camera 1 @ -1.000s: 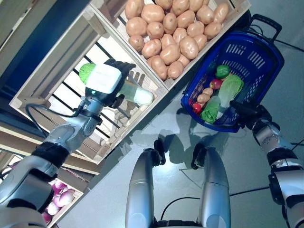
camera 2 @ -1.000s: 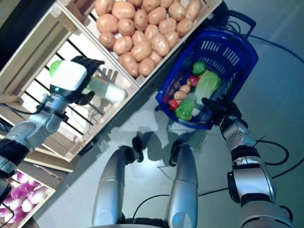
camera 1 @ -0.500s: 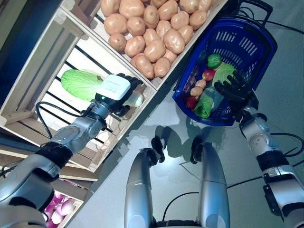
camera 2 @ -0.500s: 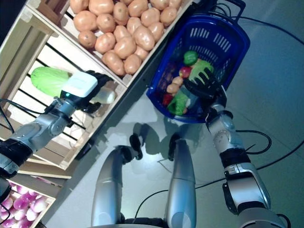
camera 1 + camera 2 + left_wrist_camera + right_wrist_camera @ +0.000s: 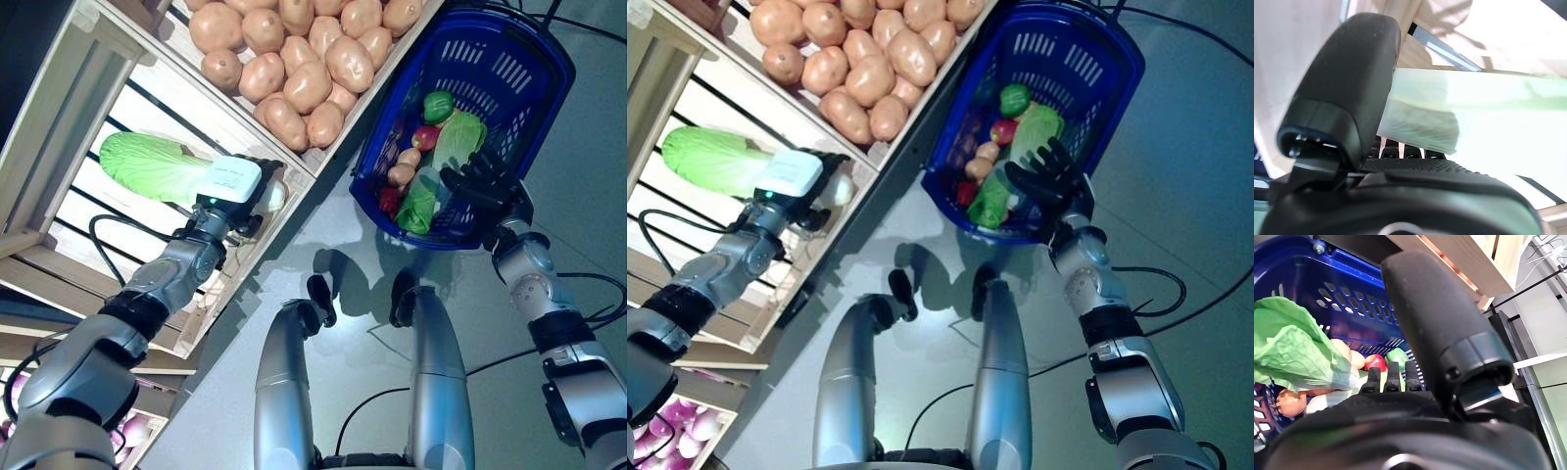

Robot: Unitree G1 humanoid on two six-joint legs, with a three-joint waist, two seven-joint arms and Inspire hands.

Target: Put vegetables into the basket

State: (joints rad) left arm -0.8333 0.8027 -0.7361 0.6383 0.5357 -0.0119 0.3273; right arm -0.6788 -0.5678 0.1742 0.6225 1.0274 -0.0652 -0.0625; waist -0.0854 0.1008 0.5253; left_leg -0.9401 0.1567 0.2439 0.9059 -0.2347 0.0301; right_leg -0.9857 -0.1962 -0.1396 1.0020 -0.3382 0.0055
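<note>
We read the left hand (image 5: 238,186) as open round the cabbage (image 5: 147,166) stem in the crate (image 5: 59,137), ready for lifting. The right hand (image 5: 477,184), fingers spread and empty, hovers over the basket (image 5: 544,78).

A slatted wooden crate (image 5: 59,147) on the left holds a napa cabbage (image 5: 147,168), the left robot hand (image 5: 240,186) at its stem end. Just beside it, further back, a second crate (image 5: 387,54) is filled with potatoes (image 5: 294,59). To the right, on the floor (image 5: 578,176), stands the basket (image 5: 529,59), holding cabbages, a tomato and potatoes, the right robot hand (image 5: 480,186) over its near rim.
</note>
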